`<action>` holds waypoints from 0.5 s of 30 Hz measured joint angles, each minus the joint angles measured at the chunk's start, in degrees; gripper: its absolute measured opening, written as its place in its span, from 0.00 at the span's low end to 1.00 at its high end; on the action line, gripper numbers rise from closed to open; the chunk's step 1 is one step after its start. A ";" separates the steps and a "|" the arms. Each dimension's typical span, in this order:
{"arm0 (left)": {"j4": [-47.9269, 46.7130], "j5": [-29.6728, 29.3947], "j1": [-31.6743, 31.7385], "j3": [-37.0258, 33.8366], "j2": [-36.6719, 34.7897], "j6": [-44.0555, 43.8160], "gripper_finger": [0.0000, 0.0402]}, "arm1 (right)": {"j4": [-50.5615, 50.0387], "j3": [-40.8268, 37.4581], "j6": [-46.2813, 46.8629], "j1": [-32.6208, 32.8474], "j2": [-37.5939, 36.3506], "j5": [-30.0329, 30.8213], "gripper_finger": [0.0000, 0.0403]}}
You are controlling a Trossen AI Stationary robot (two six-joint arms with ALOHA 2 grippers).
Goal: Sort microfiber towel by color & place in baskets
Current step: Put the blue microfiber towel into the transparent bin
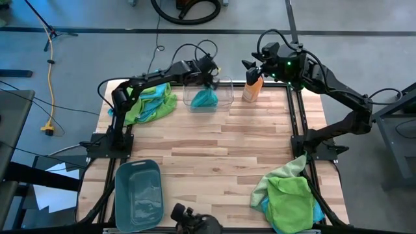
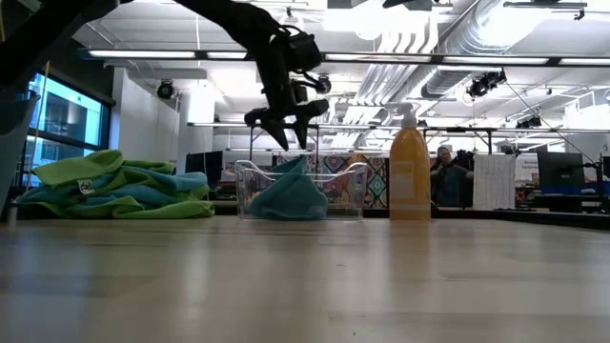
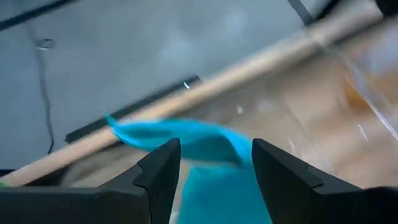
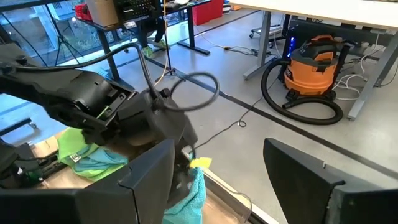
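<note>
Setting: Open workshop with ceiling ducts and strip lights beyond a pale wood table, where two dark arms reach in over the far edge.
Baskets: The teal-grey bin stands empty at the near left corner; the clear bin stands at the far edge, between the two arms. Judged from that split, each bin is meant for one colour.
Piles: One mixed green-and-blue heap lies at the far left, beside the clear bin; a second heap, mostly green, sits at the near right corner. Most of the sorting appears still to do.
Spray bottle: An orange bottle stands upright just beside the clear bin, apart from the cloths.
Blue towel: A turquoise cloth sits bunched inside the clear bin, peaking above its rim.
Left gripper: The left gripper hangs directly above that cloth with its fingers spread and nothing between them; the towel lies below, free of it, which suggests a grasp still to come.
Right gripper: The right gripper waits beyond the table's far edge by the bottle, fingers apart, holding nothing.
</note>
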 joint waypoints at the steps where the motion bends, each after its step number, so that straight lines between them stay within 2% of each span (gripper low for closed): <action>1: 0.57 -0.81 0.54 -0.10 0.05 -1.82 0.47 | 0.00 0.00 0.37 0.00 0.00 0.00 0.61; 5: 2.29 0.29 2.87 -0.14 0.09 -6.36 0.47 | 0.00 0.00 0.70 -0.02 0.00 0.00 0.61; 9: 2.20 4.12 5.29 -0.14 0.11 -5.05 0.47 | 0.00 0.00 0.70 -0.02 0.00 0.00 0.61; 12: 2.32 8.84 7.04 -0.14 0.11 2.71 0.47 | -0.01 0.00 0.70 -0.02 0.00 0.00 0.61; 15: 1.64 15.55 8.85 0.86 0.13 17.52 0.47 | -0.02 0.00 0.70 -0.02 0.00 0.00 0.61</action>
